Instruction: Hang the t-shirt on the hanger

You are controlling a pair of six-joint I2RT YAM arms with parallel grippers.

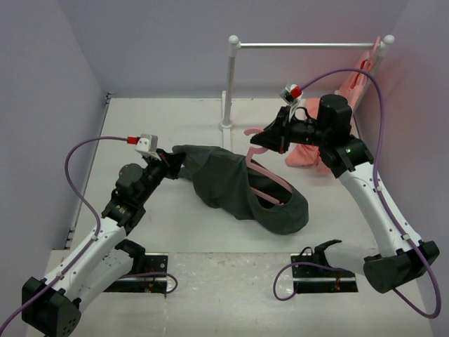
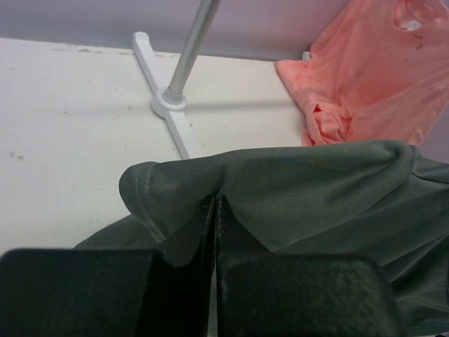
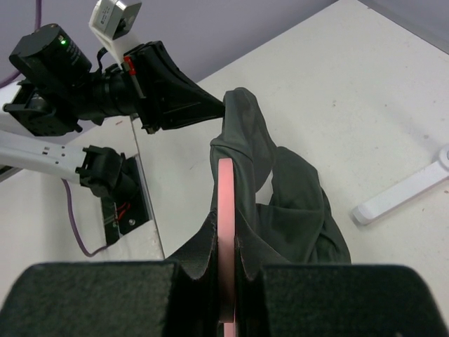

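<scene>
Plainly, the hanger (image 1: 273, 180), pinched near its hook by the right gripper (image 1: 264, 141), runs lengthwise into the t-shirt (image 1: 224, 184) held up above mid-table, whose opposite edge the left gripper (image 1: 170, 162) clamps, so the cloth spans between both arms.

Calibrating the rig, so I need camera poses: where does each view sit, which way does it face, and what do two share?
Top external: above and behind, looking down on the table; the left arm and right arm show.
Left wrist: behind the left gripper, facing the rack foot and salmon garment; its fingers pinch the t-shirt.
Right wrist: behind the right gripper, facing the left arm; its fingers clamp the hanger.
Shared: both wrist views show the t-shirt.
</scene>
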